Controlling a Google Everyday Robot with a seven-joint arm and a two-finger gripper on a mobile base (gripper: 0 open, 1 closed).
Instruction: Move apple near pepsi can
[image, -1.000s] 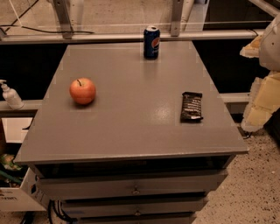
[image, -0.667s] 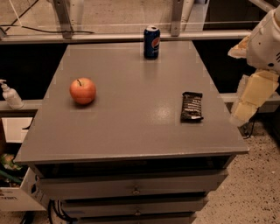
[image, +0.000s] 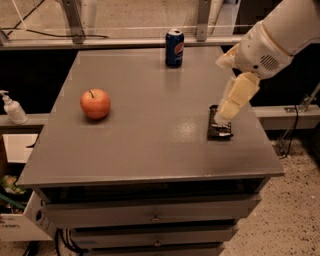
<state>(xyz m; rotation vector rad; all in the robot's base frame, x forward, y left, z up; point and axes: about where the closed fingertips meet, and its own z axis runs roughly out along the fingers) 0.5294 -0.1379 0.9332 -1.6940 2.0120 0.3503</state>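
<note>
A: Nearest to us, the stacked drawers (image: 155, 216) under the front edge, and above them the grey tabletop (image: 150, 150).

B: On its right side we see a flat black wrapper (image: 220, 134) lying near the right edge, and the tool (image: 222, 118) is just over its far end.

A: Touching it?

B: We cannot tell. The tip overlaps the wrapper from our angle, but contact or a gap, we can't call it. The tool is released; it carries nothing that we can see.

A: And the arm (image: 280, 35)?

B: It comes in from the upper right corner, a thick white forearm slanting down and to the left. At the wrist it bends sharply, so the cream-coloured tool hangs steeply down toward the tabletop.

A: Across on the left side we have the apple (image: 95, 103), stem up, sitting alone, well apart from the tool.

B: Off the tabletop, further left, a pump bottle (image: 13, 109) stands on a ledge.

A: Farther back, the pepsi can (image: 174, 48) stands upright near the far edge, roughly mid-width, well apart from the apple.

B: Behind it all, a pale rail (image: 115, 42) runs along the back.
</note>
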